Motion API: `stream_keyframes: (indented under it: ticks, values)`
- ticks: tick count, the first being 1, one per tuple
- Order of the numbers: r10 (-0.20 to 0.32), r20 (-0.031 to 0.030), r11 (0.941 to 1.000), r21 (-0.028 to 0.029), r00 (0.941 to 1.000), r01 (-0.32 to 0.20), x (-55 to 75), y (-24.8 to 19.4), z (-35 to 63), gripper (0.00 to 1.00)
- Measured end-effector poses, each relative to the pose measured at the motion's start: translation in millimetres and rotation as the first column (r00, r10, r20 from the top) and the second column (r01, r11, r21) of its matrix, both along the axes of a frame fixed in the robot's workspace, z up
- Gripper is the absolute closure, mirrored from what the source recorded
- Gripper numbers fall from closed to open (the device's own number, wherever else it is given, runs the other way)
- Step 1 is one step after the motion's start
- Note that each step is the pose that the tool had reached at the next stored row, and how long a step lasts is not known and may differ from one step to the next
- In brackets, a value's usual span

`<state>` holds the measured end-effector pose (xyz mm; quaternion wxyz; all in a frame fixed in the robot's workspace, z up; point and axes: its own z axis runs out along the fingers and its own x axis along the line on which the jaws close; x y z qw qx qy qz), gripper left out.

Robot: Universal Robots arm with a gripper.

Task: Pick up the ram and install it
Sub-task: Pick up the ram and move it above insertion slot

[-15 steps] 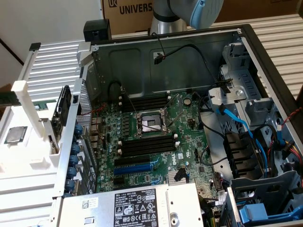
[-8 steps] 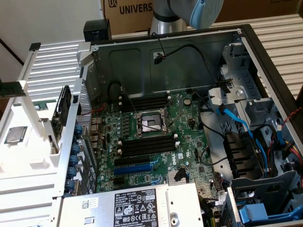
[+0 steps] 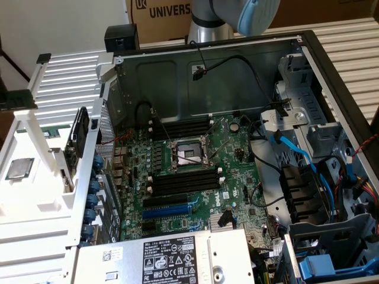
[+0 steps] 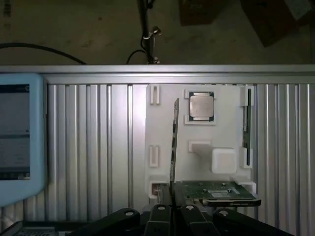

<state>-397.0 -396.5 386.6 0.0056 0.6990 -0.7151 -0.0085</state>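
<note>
The ram [image 4: 173, 142] is a long thin green stick held in my gripper above the white parts holder [image 4: 167, 118], which carries a silver processor chip [image 4: 201, 105]. My gripper [image 4: 173, 221] is a cluster of black links well above the holder, closed on the near end of the ram. In the exterior view the open computer case shows the green motherboard [image 3: 237, 171]. It carries two banks of long black memory slots [image 3: 180, 127] [image 3: 183, 180], one on each side of the processor socket [image 3: 185, 155].
A second thin green board [image 4: 246, 123] stands on edge at the holder's far side. A green expansion card [image 4: 216, 192] rests at the holder's end nearest the case. The holder [image 3: 35, 201] sits on a ribbed aluminium table [image 4: 88, 142]. Cables [image 3: 296, 154], a power supply [image 3: 172, 257] and drive bays crowd the case.
</note>
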Motion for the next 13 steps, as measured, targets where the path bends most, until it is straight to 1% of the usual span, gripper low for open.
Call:
stream_keyframes:
  ticks: [7,13]
  values:
    - [0.0,0.0,1.0,-0.0016,1.0,0.0,20.1,0.1,16.6,0.87]
    - [0.0,0.0,1.0,-0.0017,1.0,0.0,37.9,0.1,30.1,0.87]
